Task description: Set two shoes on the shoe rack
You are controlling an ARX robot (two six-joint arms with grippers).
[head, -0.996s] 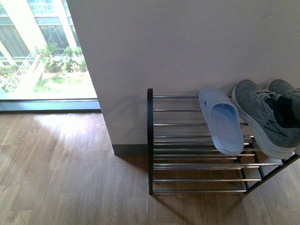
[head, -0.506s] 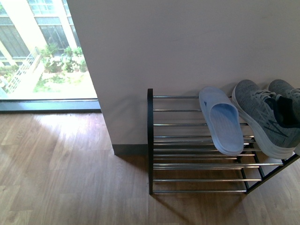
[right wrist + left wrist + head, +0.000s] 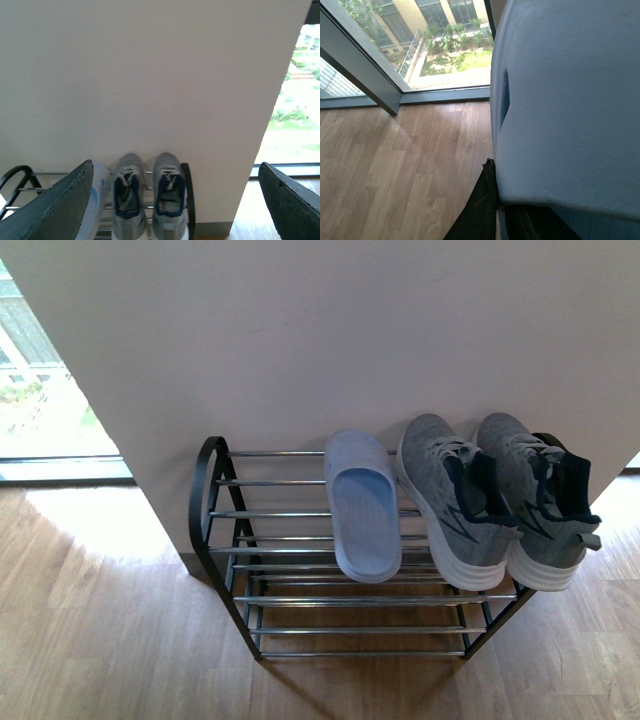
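A pale blue slipper rests on chrome rods near a window.

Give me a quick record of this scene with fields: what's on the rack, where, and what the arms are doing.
shoes: two grey sneakers side by side on top tier, toes to wall
slipper: pale blue slipper beside them, toward the window
rack: shoe rack against wall
right pincer: right pincer open, empty, facing rack
left pincer: not visible
task state: not done yet

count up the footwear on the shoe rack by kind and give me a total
Grey sneakers: 2, left shoe and right shoe, side by side on the top tier of the shoe rack
Light blue slipper: 1, beside the left shoe
Total: 3
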